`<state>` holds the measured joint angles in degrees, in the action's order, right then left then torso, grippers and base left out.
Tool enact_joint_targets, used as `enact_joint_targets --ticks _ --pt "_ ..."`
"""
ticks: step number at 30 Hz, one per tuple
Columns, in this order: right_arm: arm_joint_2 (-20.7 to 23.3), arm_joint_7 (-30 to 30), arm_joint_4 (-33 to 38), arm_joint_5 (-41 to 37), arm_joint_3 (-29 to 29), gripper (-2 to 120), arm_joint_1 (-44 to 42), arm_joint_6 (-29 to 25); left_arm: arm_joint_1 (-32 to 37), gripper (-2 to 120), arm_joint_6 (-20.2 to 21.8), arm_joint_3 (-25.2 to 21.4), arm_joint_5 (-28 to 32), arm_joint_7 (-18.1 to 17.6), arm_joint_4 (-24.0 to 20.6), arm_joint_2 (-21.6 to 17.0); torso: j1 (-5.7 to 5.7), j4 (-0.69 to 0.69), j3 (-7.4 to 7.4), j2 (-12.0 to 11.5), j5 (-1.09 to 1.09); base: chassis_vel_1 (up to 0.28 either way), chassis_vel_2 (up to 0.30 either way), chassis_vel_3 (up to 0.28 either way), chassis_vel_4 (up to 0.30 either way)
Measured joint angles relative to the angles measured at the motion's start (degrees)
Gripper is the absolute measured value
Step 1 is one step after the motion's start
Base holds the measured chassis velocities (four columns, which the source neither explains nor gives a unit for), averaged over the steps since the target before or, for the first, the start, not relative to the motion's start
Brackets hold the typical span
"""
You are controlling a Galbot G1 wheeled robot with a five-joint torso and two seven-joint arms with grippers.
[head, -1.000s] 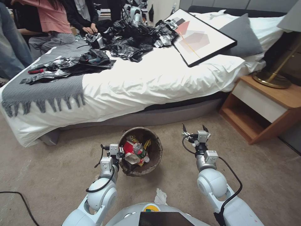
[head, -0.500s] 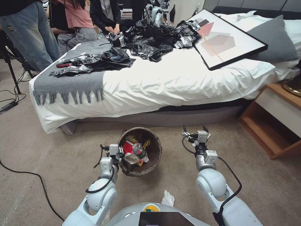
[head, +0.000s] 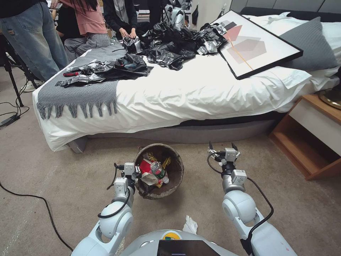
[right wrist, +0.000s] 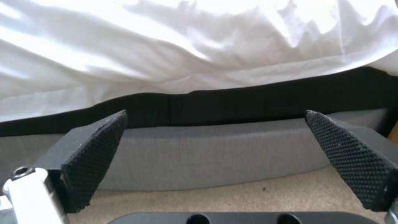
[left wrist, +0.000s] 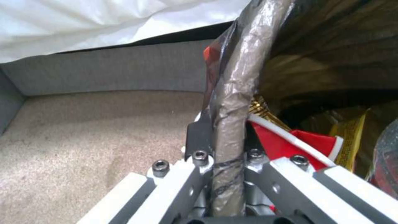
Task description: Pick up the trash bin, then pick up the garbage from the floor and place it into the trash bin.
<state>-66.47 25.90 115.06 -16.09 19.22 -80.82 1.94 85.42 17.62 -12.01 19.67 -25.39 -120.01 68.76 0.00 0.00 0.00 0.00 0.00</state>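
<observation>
The trash bin (head: 174,185), a round bucket lined with a dark bag, hangs just above the carpet in front of me. My left gripper (head: 136,175) is shut on its near-left rim; in the left wrist view the bag-wrapped rim (left wrist: 234,93) runs between the closed fingers of the left gripper (left wrist: 226,133). Inside the bin lie a red-and-white wrapper (head: 145,166) (left wrist: 298,140), a green-labelled bottle (head: 159,171) and a yellow wrapper (head: 166,163) (left wrist: 352,137). A white tissue (head: 190,224) lies on the carpet near my base. My right gripper (head: 223,146) (right wrist: 215,124) is open and holds nothing, to the right of the bin.
The bed (head: 199,92) runs across ahead, its grey base (right wrist: 215,155) close to both grippers. Black plastic bags (head: 170,42) and a framed picture (head: 255,42) lie on it. A wooden nightstand (head: 312,138) stands right. A black cable (head: 42,209) crosses the carpet left.
The whole view shifted a second ago as the camera turned left, then settled. Both arms and the bin keep the same pose.
</observation>
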Motion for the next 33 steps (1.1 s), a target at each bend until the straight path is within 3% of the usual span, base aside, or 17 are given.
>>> enact_joint_targets --ticks 14,33 --pt "0.12 0.05 -0.13 -0.37 -0.09 100 0.28 0.56 -0.31 0 0.00 0.08 0.06 -0.01 0.34 0.09 0.00 0.01 0.00 0.00 0.00 0.009 -0.008 -0.008 0.011" --pt "-0.44 0.37 0.14 -0.81 -0.31 100 0.16 0.83 -0.24 0 -0.03 0.16 0.07 0.06 0.32 0.02 0.00 0.00 0.00 0.00 0.00 0.081 -0.077 -0.081 0.076"
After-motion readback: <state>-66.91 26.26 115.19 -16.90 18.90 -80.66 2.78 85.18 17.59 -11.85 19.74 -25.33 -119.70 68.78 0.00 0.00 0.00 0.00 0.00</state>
